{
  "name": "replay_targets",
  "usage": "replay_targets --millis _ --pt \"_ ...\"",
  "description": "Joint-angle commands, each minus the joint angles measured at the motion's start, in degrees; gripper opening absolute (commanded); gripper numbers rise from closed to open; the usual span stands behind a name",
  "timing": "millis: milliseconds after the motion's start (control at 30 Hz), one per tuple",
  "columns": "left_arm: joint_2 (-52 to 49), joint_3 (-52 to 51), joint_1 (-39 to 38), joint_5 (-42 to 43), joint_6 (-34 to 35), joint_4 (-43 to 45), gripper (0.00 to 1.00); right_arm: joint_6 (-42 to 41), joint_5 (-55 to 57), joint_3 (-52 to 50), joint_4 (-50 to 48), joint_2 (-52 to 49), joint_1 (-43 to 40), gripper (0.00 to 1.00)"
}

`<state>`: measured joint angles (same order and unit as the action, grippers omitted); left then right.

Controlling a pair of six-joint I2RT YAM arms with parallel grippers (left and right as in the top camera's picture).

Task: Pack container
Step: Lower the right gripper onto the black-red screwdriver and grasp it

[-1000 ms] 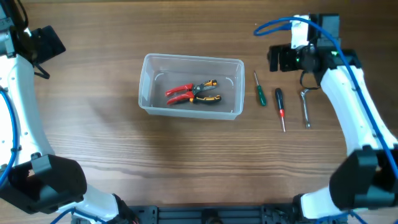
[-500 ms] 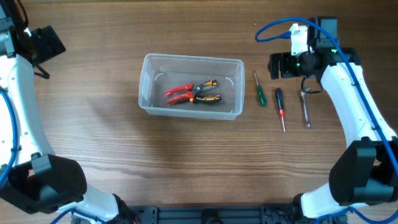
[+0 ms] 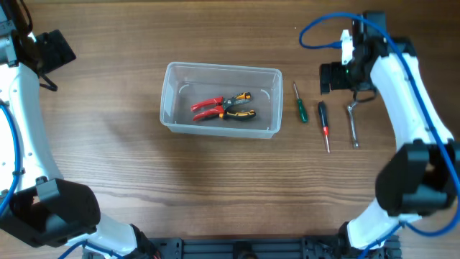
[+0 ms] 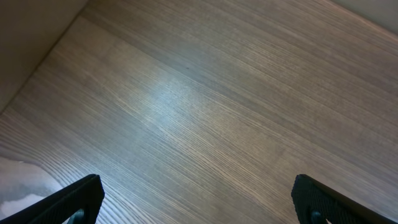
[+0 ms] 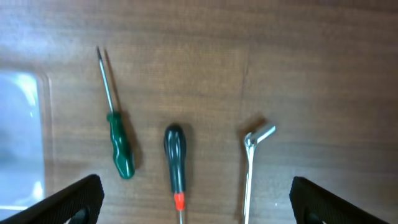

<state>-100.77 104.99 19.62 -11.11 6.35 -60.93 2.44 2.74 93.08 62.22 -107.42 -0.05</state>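
Observation:
The clear plastic container (image 3: 221, 99) sits mid-table and holds red-handled pliers (image 3: 208, 106) and orange-black pliers (image 3: 239, 106). Its corner shows at the left edge of the right wrist view (image 5: 18, 137). To its right lie a green screwdriver (image 3: 300, 106) (image 5: 118, 146), a black screwdriver with a red collar (image 3: 324, 124) (image 5: 176, 158) and a silver L-shaped wrench (image 3: 353, 124) (image 5: 252, 162). My right gripper (image 5: 196, 208) is open and empty, hovering above the far ends of these tools. My left gripper (image 4: 199, 205) is open and empty over bare wood at the far left.
The wooden table (image 3: 144, 173) spreads around the container. A blue cable (image 3: 320, 29) loops by the right arm at the back right. The table's edge and a pale wall show at the upper left of the left wrist view (image 4: 31, 43).
My right wrist has shifted slightly right and turned above the tools. The left arm, the container and the tools have not moved.

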Motion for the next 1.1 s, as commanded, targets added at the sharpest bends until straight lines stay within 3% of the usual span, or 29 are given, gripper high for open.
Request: replay_targets --millis 0,233,433,500,700,833,1067 --pt "0.6 0.7 0.2 -0.3 0.5 0.0 1.0 -1.7 1.1 10.1 2.8 -5.1 0.0 0.96" --pt "0.6 0.7 0.2 -0.3 0.5 0.0 1.0 0.2 -6.6 13.9 6.6 -9.0 -0.6 1.0" --pt "0.6 0.7 0.2 -0.3 0.5 0.0 1.0 0.1 -6.6 13.8 5.0 -9.0 -0.6 0.99" --pt "0.6 0.7 0.2 -0.3 0.5 0.0 1.0 0.2 -6.7 13.6 5.3 -9.1 -0.6 0.81" --pt "0.6 0.7 0.2 -0.3 0.5 0.0 1.0 0.7 -6.6 11.3 4.7 -9.1 -0.6 0.58" --pt "0.6 0.7 0.2 -0.3 0.5 0.0 1.0 0.7 -6.6 8.4 4.6 -9.1 -0.6 0.59" --pt "0.6 0.7 0.2 -0.3 0.5 0.0 1.0 0.4 -5.8 -5.5 -1.2 -9.1 -0.6 0.63"
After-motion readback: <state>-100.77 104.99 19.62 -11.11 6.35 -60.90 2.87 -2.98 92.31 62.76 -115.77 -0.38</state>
